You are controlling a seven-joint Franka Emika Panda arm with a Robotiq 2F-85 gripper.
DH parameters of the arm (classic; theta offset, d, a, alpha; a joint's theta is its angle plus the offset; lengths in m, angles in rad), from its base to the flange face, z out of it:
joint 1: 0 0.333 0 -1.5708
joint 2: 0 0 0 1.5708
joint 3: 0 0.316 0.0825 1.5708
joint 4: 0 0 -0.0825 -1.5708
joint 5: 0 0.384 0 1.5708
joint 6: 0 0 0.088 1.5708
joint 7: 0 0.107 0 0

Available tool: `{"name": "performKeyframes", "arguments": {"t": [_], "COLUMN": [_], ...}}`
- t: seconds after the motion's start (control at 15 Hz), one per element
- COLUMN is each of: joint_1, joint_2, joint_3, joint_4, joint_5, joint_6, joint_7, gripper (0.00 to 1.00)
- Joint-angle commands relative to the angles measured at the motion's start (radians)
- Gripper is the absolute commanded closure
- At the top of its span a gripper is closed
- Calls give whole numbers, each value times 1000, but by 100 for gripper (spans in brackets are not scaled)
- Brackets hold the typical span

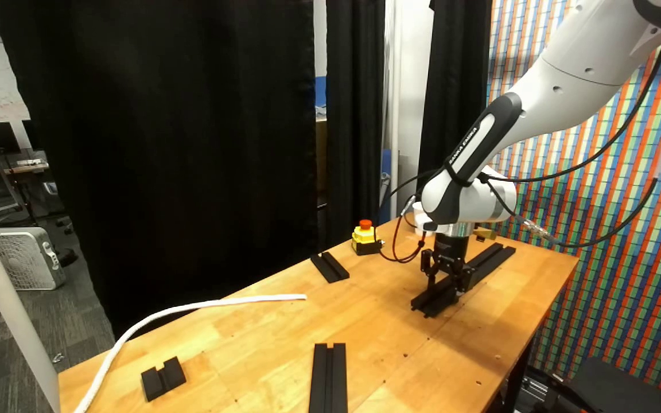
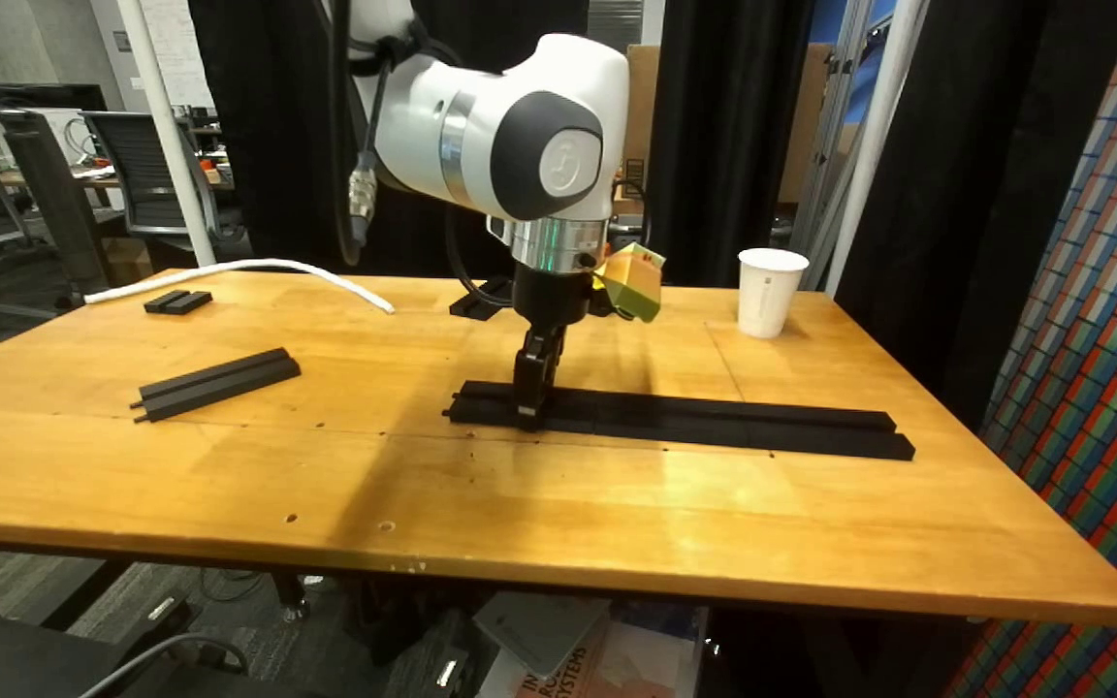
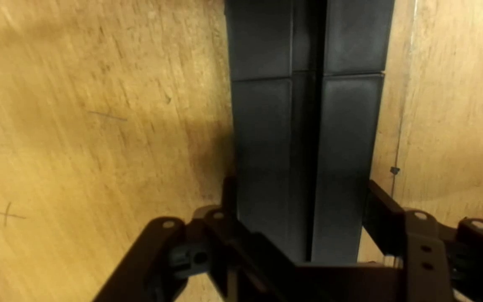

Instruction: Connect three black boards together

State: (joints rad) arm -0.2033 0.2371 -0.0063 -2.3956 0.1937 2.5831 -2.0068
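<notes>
Nearest in the wrist view, our black two-fingered gripper (image 3: 300,193) straddles a long grooved matte-black board (image 3: 302,163); we see the fingers (image 3: 386,222) clamped against both its long edges, grasping it flat on the pale wooden table (image 3: 99,167). Well to the left of the fingers, in an exterior view, lies a loose matte-black board (image 2: 219,384) with two small pegs showing at its left end. Just left of the fingers, the grasped board shows similar pegs. To their right it meets a straight black grooved row (image 2: 752,427) at a thin seam, the grooves lined up; we cannot tell whether that longer stretch is one board or two. Well behind and to the right of the fingers stands an upright white paper cup (image 2: 770,296), out of the way.

We judge the step in hand to be seating or straightening this joint. If the seam is tight enough, we should next let the fingers part, rise straight up so nothing drags, and, if the loose board is the third, travel left for it, lay its peg-less end in line with the bare pegs, and push it endwise toward the row.
</notes>
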Motion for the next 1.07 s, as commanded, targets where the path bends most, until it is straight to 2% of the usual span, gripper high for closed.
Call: {"name": "performKeyframes", "arguments": {"t": [0.0, 0.8, 0.87, 0.93, 1.0], "joint_1": [-24, -34, -32, -30, -30], "joint_2": [19, 24, 24, 23, 22], "joint_3": [14, 9, 6, 4, 2], "joint_4": [20, 29, 30, 30, 30], "joint_5": [43, 64, 59, 55, 53], "joint_6": [4, 0, -3, -3, -6], "joint_7": [-50, -44, -34, -25, -21], "gripper": [53, 53, 7, 6, 0]}}
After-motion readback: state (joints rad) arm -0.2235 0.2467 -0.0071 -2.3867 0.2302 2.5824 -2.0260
